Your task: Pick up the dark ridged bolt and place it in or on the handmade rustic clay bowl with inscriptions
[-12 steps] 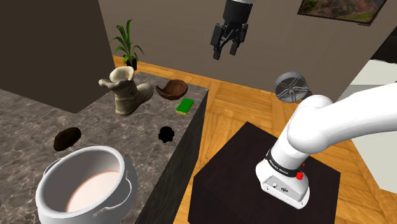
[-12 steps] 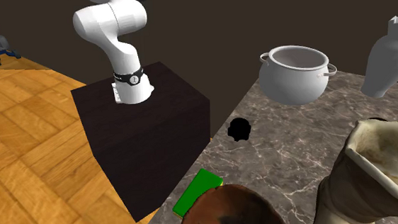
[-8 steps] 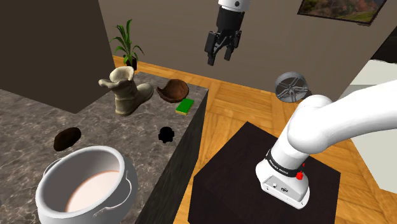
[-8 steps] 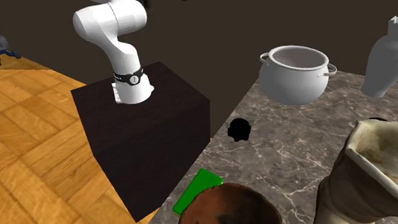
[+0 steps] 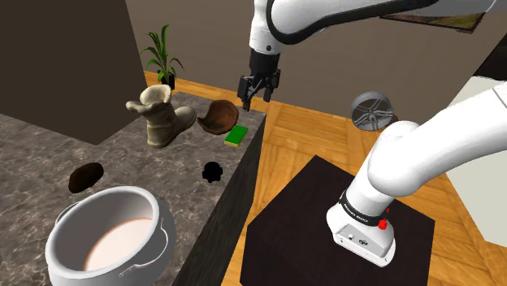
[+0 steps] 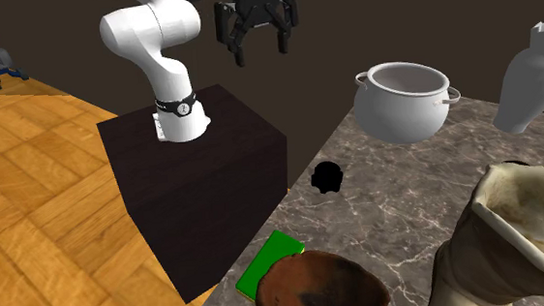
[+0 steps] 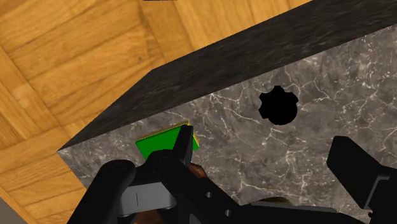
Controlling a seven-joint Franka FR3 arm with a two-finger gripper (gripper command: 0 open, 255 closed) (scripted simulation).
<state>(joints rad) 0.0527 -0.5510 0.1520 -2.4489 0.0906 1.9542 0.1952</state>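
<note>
A grey veined stone counter (image 5: 49,146) takes up the shoulder view's left, its dark side wall facing a wooden floor (image 5: 309,138); the white arm (image 5: 422,154) rises from a dark box stand (image 5: 301,227) beside that wall and bends back over the counter's far corner; a white pot (image 5: 156,218) sits nearest the shoulder camera; a tan boot (image 5: 166,122) stands upright further back; a brown bowl (image 5: 218,116) sits just beside the boot, close to the far corner, its markings too small to read; the black gripper (image 5: 256,99) hangs in the air above that corner with its two fingers spread apart and nothing between them; a flat green block (image 5: 236,135) lies at the counter's edge, just beside the bowl.

The bolt (image 5: 213,171) is the smallest piece; it looks flat black with no shading, a round outline cut by notches into short lobes along part of it and smooth along the rest; it lies on the bare stone near the edge that faces the stand, between the pot and the green block, well apart from the gripper and touching nothing else.
</note>
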